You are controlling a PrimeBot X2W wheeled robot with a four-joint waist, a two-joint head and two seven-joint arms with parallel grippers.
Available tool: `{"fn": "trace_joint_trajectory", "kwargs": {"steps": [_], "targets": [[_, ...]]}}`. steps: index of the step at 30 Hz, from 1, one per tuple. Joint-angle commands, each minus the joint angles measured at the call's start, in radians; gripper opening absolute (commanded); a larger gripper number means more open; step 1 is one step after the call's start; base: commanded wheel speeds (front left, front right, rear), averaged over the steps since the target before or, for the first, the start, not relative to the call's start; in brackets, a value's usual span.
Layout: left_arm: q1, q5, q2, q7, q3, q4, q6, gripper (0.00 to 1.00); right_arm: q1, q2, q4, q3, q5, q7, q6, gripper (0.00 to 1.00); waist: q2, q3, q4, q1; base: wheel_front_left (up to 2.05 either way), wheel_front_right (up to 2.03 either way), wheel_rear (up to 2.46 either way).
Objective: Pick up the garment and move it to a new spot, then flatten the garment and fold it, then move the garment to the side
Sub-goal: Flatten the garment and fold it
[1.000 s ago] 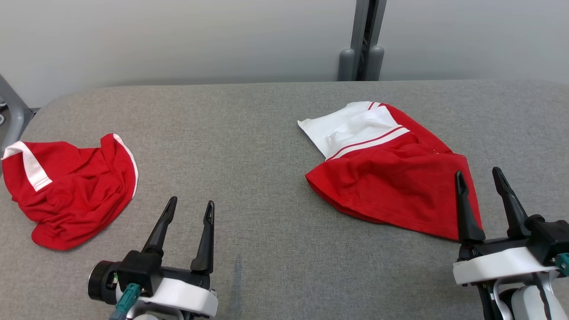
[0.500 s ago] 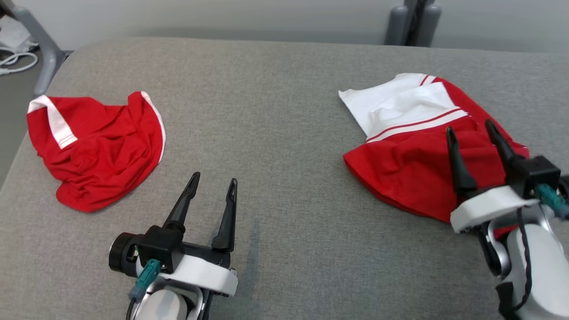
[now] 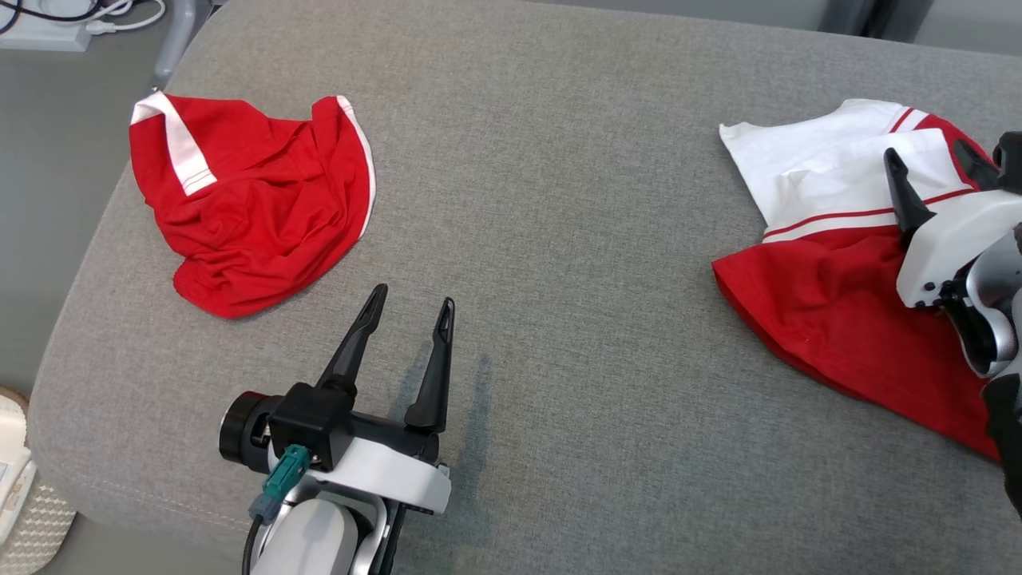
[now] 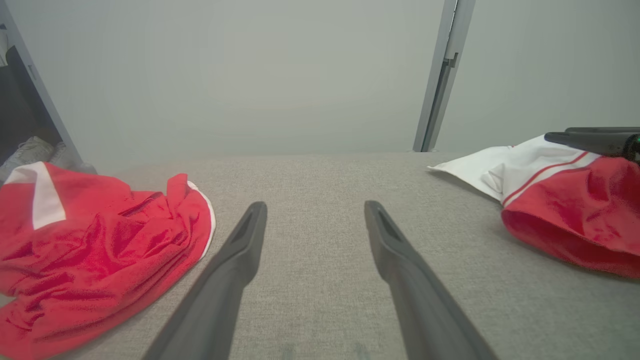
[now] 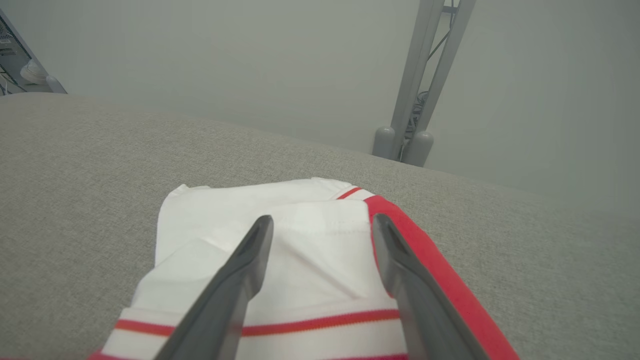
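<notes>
Crumpled red-and-white fabric garment (image 5: 210,225) looks limp and light; pinch its white edge; right gripper (image 5: 322,220) gapes wide above it, empty

Bright, soft, even light; my left jaws throw a faint shadow rightwards on the grey desk (image 3: 559,239). In my wrist views the near fingers (image 4: 220,290) blur, and uprights lean at the edges

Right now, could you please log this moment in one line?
left pincer: open, over table | right pincer: open, above white-and-red garment | red garment: untouched
</notes>
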Motion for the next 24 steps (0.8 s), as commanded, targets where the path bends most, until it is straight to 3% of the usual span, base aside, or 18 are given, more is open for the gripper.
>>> {"fn": "trace_joint_trajectory", "kwargs": {"steps": [1, 6, 7, 8, 9, 19, 24], "targets": [[-0.014, -0.010, 0.003, -0.004, -0.001, -0.003, 0.006, 1.00, -0.023, -0.024, 0.024, 0.010, 0.012, 0.016, -0.001, 1.00, 0.0000, 0.011, 0.012, 0.0000, 0.00, 0.00, 0.00], [-0.009, -0.010, 0.003, -0.004, 0.003, 0.003, 0.009, 1.00, -0.064, -0.039, 0.100, 0.016, 0.055, 0.072, 0.000, 1.00, 0.0000, 0.018, 0.024, 0.0000, 0.00, 0.00, 0.00], [-0.010, -0.011, 0.003, -0.004, 0.004, 0.003, 0.010, 1.00, -0.067, -0.037, 0.111, 0.021, 0.066, 0.085, 0.000, 0.69, 0.0000, 0.018, 0.025, 0.0000, 0.00, 0.00, 0.00], [-0.011, -0.013, 0.002, -0.004, 0.005, 0.002, 0.011, 1.00, -0.070, -0.037, 0.118, 0.036, 0.072, 0.093, 0.000, 0.18, 0.0000, 0.019, 0.027, 0.0000, 0.00, 0.00, 0.00], [-0.013, -0.015, 0.002, -0.004, 0.006, 0.002, 0.011, 1.00, -0.074, -0.043, 0.119, 0.050, 0.076, 0.089, 0.000, 0.00, 0.0000, 0.019, 0.028, 0.0000, 0.00, 0.00, 0.00], [-0.005, -0.012, 0.003, -0.004, 0.010, 0.014, 0.010, 1.00, -0.095, -0.034, 0.037, 0.197, 0.120, -0.067, 0.000, 0.00, 0.0000, -0.022, 0.014, 0.0000, 0.00, 0.00, 0.00], [0.009, -0.004, 0.003, -0.004, 0.019, 0.019, 0.004, 1.00, -0.111, -0.010, -0.116, 0.420, 0.273, -0.119, 0.000, 0.00, 0.0000, -0.069, 0.003, 0.0000, 0.00, 0.00, 0.00]]}}
